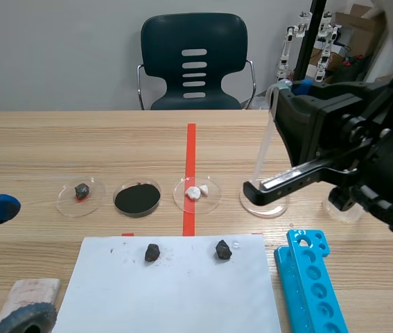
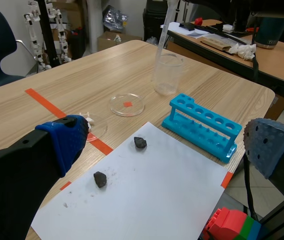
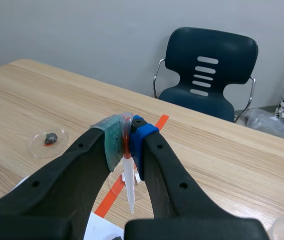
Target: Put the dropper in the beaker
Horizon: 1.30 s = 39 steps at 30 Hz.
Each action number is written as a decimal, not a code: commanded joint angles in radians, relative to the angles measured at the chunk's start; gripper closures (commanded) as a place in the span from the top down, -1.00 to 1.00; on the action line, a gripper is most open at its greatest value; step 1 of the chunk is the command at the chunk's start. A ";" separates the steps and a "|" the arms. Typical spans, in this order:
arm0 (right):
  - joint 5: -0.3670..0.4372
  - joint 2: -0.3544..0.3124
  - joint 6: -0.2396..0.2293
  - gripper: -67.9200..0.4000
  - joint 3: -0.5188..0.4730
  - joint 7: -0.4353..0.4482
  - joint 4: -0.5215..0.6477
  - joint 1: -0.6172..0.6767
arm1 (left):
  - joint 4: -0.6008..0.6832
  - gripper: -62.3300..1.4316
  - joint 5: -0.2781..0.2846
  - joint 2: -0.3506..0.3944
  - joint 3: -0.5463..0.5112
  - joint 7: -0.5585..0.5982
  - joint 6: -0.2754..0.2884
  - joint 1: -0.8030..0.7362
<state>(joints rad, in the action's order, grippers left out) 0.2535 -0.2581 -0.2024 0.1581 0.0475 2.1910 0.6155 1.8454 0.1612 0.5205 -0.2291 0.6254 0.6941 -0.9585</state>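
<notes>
The dropper (image 1: 264,139), a clear plastic pipette, hangs upright in the air with my right gripper (image 1: 279,104) shut on its bulb. In the right wrist view the dropper (image 3: 128,180) points down from between the pads. Its tip is over an empty petri dish (image 1: 264,201). The glass beaker (image 1: 342,207) stands to the right of that dish, mostly hidden by the right arm. The left wrist view shows the beaker (image 2: 168,74) empty, with the dropper (image 2: 164,25) above and just beside its rim. My left gripper (image 1: 5,263) stays open and empty at the near left.
A white paper sheet (image 1: 175,305) holds two dark stones (image 1: 152,252). Petri dishes with a stone (image 1: 80,194), black powder (image 1: 137,198) and white bits (image 1: 197,192) stand in a row. A blue tube rack (image 1: 310,284) lies at the near right. A chair (image 1: 195,62) stands behind the table.
</notes>
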 commanded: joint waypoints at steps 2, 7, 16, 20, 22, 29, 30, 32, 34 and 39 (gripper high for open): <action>0.007 -0.005 0.003 -0.98 -0.003 0.018 0.015 -0.006 | 0.011 1.00 0.014 -0.005 0.005 0.014 0.002 -0.008; 0.007 -0.005 0.003 -0.98 -0.003 0.018 0.015 -0.006 | 0.011 1.00 0.014 -0.005 0.005 0.014 0.002 -0.008; 0.007 -0.005 0.003 -0.98 -0.003 0.018 0.015 -0.006 | 0.011 1.00 0.014 -0.005 0.005 0.014 0.002 -0.008; 0.007 -0.005 0.003 -0.98 -0.003 0.018 0.015 -0.006 | 0.011 1.00 0.014 -0.005 0.005 0.014 0.002 -0.008; 0.007 -0.005 0.003 -0.98 -0.003 0.018 0.015 -0.006 | 0.011 1.00 0.014 -0.005 0.005 0.014 0.002 -0.008; 0.007 -0.005 0.005 -0.98 -0.018 0.018 0.015 -0.006 | 0.011 1.00 0.014 -0.005 0.005 0.014 0.002 -0.008; 0.007 -0.005 0.013 -0.98 -0.028 0.018 0.015 -0.006 | 0.011 1.00 0.014 -0.005 0.005 0.014 0.002 -0.008; 0.008 -0.005 0.040 -0.98 -0.050 0.018 0.015 -0.006 | 0.011 1.00 0.014 -0.005 0.005 0.014 0.002 -0.008; 0.008 -0.005 0.049 -0.98 -0.078 0.018 0.015 -0.006 | 0.011 1.00 0.014 -0.005 0.005 0.014 0.002 -0.008; 0.011 -0.005 0.049 -0.98 -0.151 0.018 0.015 -0.006 | 0.011 1.00 0.014 -0.005 0.005 0.014 0.002 -0.008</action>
<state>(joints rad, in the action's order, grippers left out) 0.2539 -0.2581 -0.1543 0.0154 0.0475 2.1910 0.6155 1.8454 0.1612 0.5205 -0.2291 0.6254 0.6941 -0.9585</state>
